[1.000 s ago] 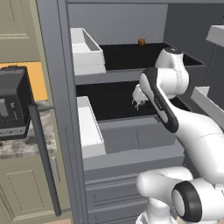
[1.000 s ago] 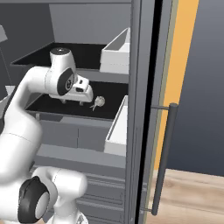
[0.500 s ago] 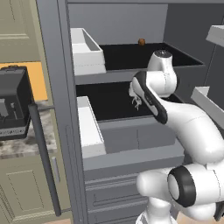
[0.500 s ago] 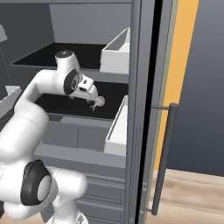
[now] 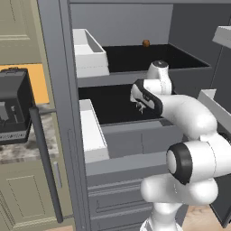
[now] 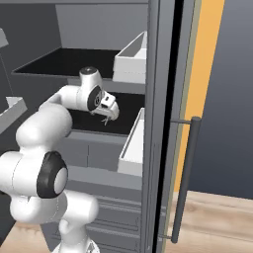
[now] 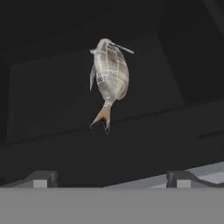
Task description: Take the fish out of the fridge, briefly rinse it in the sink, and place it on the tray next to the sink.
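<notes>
The fingers (image 7: 41,178) stand wide apart with nothing between them, one tip at each lower corner of the hand view, which suits an approach: the gap is set to take the fish (image 7: 109,74) rather than to hold anything yet. The fish lies ahead of them on the black lower shelf (image 7: 52,100) of the fridge (image 5: 122,18), well clear of both tips, so no contact is made. In the hand view its long axis runs roughly away from the fingers, tail nearest them and head farthest, leaning a little to one side; its flat silvery flank faces the camera. With the axis running between the two tips, closing them would likely press across the narrower body, which I judge to be why the hand is turned this way. From the base views the gripper (image 6: 109,114) hangs just inside the open fridge above that shelf, between the white door bins (image 5: 88,52). A small brown item (image 5: 145,43) sits on the upper shelf, apart from all this.
</notes>
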Available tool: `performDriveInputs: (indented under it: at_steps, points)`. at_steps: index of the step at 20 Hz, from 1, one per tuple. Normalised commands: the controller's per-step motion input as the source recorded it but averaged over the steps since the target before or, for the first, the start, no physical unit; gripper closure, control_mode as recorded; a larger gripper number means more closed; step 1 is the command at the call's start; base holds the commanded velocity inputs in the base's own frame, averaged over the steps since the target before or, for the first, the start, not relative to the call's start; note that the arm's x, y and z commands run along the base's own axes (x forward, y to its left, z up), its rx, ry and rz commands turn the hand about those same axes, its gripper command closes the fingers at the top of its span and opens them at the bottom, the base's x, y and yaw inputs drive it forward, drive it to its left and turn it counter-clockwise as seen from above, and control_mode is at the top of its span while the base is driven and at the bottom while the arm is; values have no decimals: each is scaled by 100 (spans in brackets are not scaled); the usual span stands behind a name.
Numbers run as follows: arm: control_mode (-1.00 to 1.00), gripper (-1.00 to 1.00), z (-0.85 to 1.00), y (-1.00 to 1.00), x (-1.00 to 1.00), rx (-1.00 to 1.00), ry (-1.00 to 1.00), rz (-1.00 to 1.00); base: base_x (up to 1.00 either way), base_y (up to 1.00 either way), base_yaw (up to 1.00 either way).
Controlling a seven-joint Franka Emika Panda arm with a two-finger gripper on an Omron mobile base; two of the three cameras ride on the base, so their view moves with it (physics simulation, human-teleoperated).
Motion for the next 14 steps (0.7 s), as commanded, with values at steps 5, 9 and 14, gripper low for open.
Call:
performDriveInputs:
  at_steps: [5,9,14]
  points:
    - [-100,-100,-43,0,22,-6,-10,1,0,0,0]
    - [-100,-100,-40,3,47,-7,-6,3,0,0,0]
    - [-100,-100,-15,0,71,0,0,0,0,0,0]
